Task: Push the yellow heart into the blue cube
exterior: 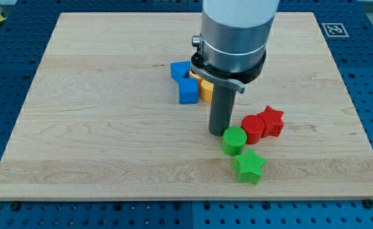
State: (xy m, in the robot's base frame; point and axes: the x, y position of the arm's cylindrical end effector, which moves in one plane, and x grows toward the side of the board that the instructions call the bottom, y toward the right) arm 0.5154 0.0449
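Yellow block (205, 90), shape hidden, already touches blue cube (188, 91) on its right; looks near done. My tip (221, 132) sits lower right of cube. No jaws.

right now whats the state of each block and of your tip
my tip: down on the board, just left of the green cylinder
blue cube: touching a yellow block
yellow block: mostly hidden behind the rod, shape unclear
second blue block: against the cube
red cylinder: touching red star
green star: flat
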